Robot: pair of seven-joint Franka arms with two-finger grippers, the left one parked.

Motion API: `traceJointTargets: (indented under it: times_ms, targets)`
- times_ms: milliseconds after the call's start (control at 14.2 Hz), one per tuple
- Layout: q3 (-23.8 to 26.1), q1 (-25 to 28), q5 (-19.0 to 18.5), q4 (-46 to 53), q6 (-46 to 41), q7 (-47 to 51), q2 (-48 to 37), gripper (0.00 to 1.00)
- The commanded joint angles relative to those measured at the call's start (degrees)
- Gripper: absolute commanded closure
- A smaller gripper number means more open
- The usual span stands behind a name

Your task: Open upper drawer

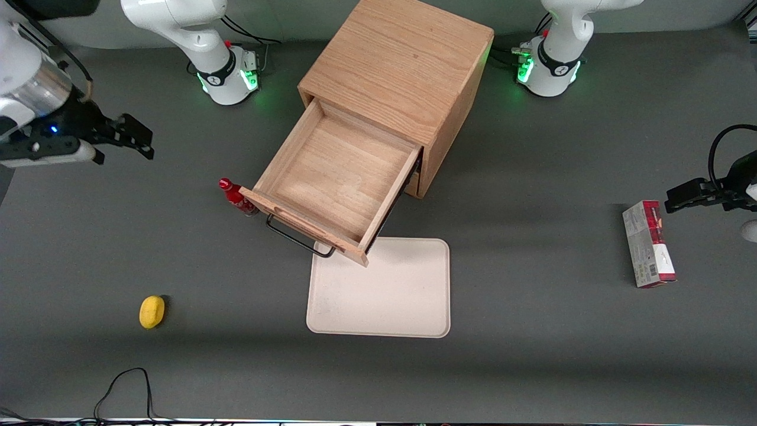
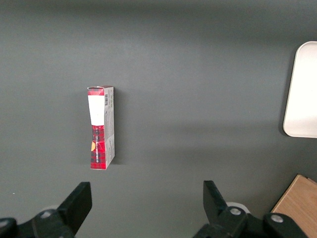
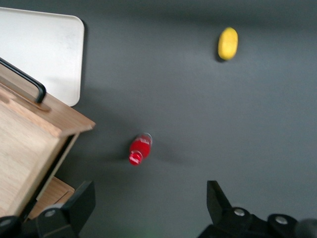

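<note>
The upper drawer [image 1: 334,177] of the oak cabinet [image 1: 399,65] stands pulled far out, its shallow square tray bare inside. Its black wire handle [image 1: 295,238] hangs over the edge of the cream tray. The drawer's front corner and handle also show in the right wrist view [image 3: 29,114]. My right gripper [image 1: 133,137] is open and empty, raised above the table toward the working arm's end, well apart from the drawer. Its fingers [image 3: 81,203] frame bare table, with nothing between them.
A cream tray [image 1: 384,293] lies on the table in front of the drawer. A small red bottle [image 1: 236,198] stands beside the drawer front. A yellow lemon [image 1: 152,311] lies nearer the front camera. A red box [image 1: 647,244] lies toward the parked arm's end.
</note>
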Motion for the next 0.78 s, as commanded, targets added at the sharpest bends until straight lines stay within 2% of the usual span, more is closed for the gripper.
traceJointTargets:
  times_ms: [0,141,706]
  targets:
    - [0.1,-1.7,1.0,-4.1,-0.6,1.5,-3.9,0.00]
    - [0.2,-3.5,0.9,-4.1,-0.6,0.9,-3.8,0.00]
    - [0.6,-3.7,1.9,-3.4,-0.6,1.0,-2.6,0.00]
